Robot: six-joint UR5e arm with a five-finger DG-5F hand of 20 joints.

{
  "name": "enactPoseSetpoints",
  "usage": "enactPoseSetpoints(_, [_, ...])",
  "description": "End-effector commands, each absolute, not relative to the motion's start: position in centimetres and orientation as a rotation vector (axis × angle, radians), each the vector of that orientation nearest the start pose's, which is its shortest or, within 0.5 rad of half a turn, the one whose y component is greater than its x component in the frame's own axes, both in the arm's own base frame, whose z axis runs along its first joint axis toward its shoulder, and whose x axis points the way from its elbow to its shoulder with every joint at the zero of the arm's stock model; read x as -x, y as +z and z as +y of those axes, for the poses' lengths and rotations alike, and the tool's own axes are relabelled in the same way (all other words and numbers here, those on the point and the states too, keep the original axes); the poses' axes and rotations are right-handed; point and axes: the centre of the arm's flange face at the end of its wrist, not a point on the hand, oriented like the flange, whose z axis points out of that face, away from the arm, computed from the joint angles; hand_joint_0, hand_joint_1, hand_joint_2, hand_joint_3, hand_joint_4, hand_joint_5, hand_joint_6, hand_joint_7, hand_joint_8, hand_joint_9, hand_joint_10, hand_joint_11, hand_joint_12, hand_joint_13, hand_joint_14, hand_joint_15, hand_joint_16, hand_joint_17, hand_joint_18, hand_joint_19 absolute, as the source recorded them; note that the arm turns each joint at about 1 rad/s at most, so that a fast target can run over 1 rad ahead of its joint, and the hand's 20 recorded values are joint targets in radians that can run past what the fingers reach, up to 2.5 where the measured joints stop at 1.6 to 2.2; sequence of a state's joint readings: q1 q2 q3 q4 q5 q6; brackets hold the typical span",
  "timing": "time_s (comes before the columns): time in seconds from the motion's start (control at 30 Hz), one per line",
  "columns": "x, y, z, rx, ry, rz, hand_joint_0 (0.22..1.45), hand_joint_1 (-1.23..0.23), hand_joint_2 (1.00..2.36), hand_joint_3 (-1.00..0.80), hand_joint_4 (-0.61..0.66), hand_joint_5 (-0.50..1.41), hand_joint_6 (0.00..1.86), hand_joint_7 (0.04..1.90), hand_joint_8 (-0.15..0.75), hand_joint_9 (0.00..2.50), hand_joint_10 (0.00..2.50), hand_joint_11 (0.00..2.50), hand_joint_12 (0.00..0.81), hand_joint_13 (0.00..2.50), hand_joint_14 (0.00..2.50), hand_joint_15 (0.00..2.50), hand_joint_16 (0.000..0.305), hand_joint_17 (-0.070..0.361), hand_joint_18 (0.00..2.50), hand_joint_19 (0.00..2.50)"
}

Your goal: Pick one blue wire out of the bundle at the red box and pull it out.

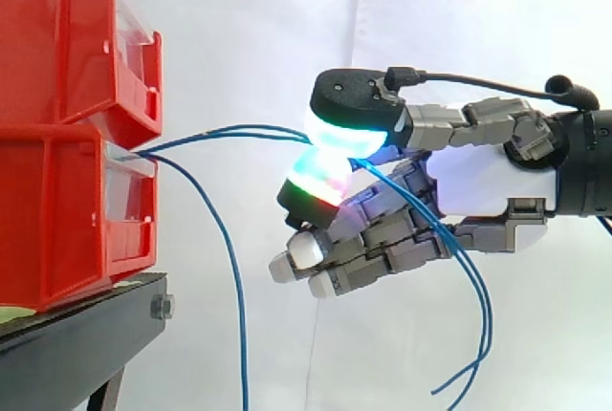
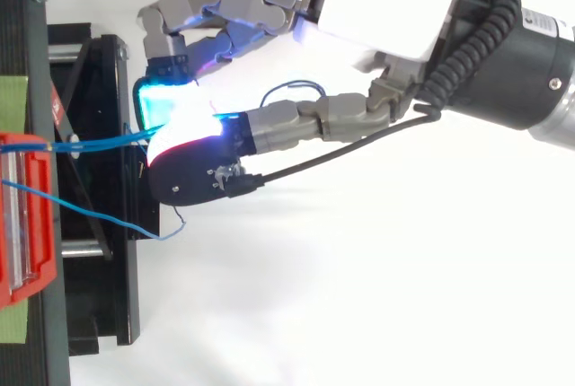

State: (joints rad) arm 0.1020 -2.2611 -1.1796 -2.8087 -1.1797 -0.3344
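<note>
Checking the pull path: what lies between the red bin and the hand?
Side view: blue wires span from the red bin to the hand; another blue wire hangs down.

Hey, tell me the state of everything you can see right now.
Hand: shut, fingers gripping the pinched blue wires.
Pinched blue wires: stretched from the red bins to the fingers, ends hanging behind.
Loose blue wire: hanging down from the bins.
Red bins: stacked on the black stand.

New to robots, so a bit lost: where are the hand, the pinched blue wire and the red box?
hand point(image 1: 483, 182): side view, its white palm.
blue wire point(image 1: 249, 129): side view, the stretch between box and hand.
red box point(image 1: 57, 225): side view, the lower bin's side wall.
</note>
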Motion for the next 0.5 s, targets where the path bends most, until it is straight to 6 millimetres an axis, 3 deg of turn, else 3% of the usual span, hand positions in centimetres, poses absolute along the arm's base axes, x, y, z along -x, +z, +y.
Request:
enactPoseSetpoints(0.0, [-75.43,27.81,-9.55,-1.105,0.755,1.142,0.58,-0.84,1.01,-0.29,0.25,-0.13,0.73,1.22,0.257,0.86,0.03,0.72,0.378,0.3,0.01,0.14,0.06,0.136,0.23,0.29])
enactPoseSetpoints(0.33, [-75.44,27.81,-9.47,-1.108,0.757,1.14,0.54,-0.82,1.01,-0.38,0.23,-0.12,0.7,1.21,0.257,0.84,0.02,0.71,0.382,0.29,0.01,0.15,0.062,0.14,0.22,0.3])
enactPoseSetpoints(0.47, [-75.45,27.81,-9.35,-1.107,0.758,1.141,0.48,-0.7,1.0,-0.45,0.23,-0.11,0.68,1.22,0.268,0.86,0.02,0.68,0.399,0.29,0.01,0.15,0.066,0.149,0.22,0.32])
